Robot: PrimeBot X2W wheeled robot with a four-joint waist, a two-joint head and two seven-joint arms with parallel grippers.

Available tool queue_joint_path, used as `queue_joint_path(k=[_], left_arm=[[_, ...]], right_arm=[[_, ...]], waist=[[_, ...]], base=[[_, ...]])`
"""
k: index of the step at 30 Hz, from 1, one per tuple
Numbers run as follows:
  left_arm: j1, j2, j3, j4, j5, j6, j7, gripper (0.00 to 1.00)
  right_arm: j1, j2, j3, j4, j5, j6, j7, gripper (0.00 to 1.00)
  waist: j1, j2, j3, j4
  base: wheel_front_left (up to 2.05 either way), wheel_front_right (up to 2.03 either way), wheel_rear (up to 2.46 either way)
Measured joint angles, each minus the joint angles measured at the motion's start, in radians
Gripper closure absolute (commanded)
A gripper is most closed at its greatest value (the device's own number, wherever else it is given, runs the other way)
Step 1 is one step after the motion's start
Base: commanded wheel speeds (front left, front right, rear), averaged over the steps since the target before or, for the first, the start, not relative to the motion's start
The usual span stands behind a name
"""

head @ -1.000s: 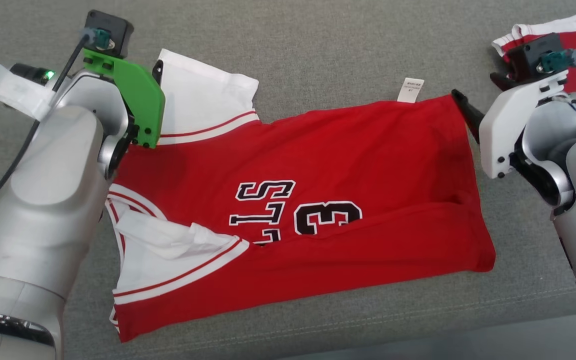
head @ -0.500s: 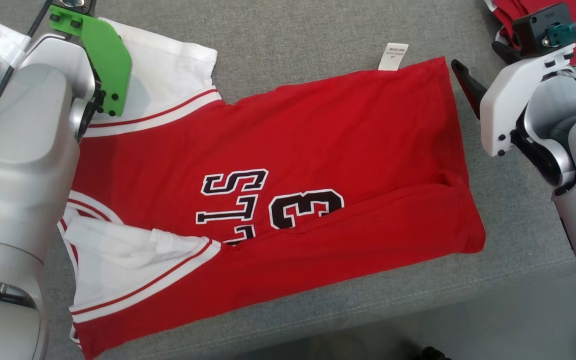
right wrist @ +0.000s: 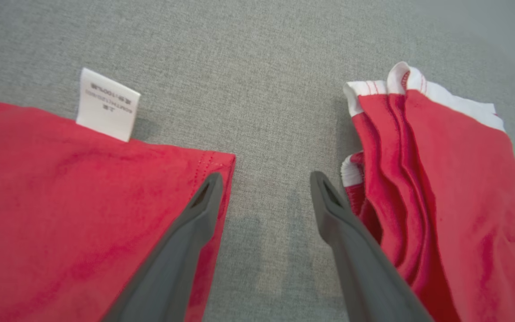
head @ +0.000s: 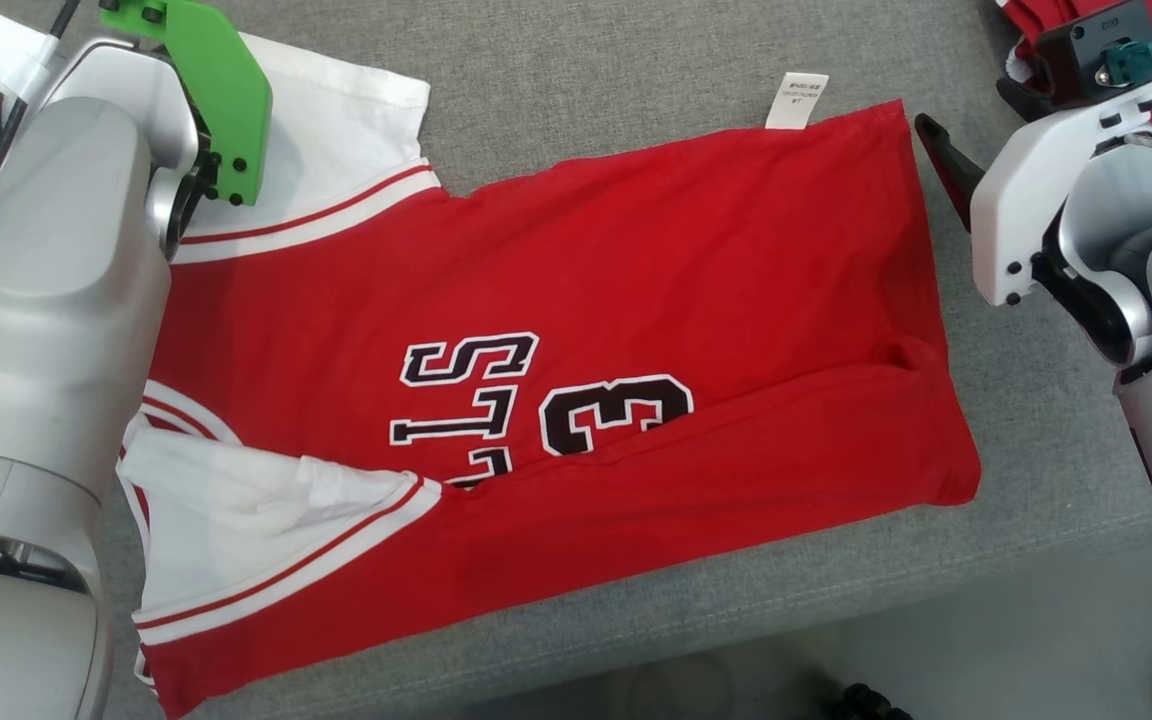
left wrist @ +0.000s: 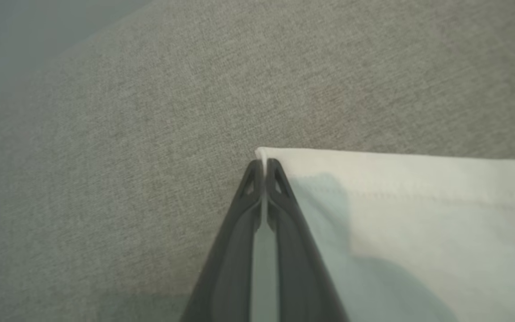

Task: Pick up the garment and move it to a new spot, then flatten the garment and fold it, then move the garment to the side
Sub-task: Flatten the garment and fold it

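Left gripper (left wrist: pixel 264 166) jaws pinch garment (head: pixel 656 290) white corner, apparently just its edge; right gripper (right wrist: pixel 266 181) jaws spread over red hem corner.

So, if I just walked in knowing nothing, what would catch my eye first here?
The big red fabric jersey with white sleeves and black lettering, spread across the grey cloth surface in the middle. At its far left corner, the left gripper has its dark fingers shut on the white sleeve's tip, while the right gripper hangs open between the jersey's hem corner and a second crumpled red garment at the far right.
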Motion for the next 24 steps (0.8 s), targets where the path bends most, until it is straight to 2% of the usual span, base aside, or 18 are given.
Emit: queue_joint_path(k=[15,24], left_arm=[[-0.006,-0.068,-0.003,0.050,-0.034,0.004,-0.048,1.00],[-0.020,-0.093,-0.010,0.083,-0.046,-0.009,-0.073,1.00]], right_arm=[[-0.019,-0.027,-0.016,0.010,-0.017,0.000,0.015,0.00],[-0.051,-0.022,0.041,0.079,0.024,0.000,0.078,0.00]], waist=[[-0.0001,0.0000,0.006,0.040],[-0.0001,0.0000,0.009,0.061]], base=[[0.00,0.00,0.00],[0.00,0.00,0.00]])
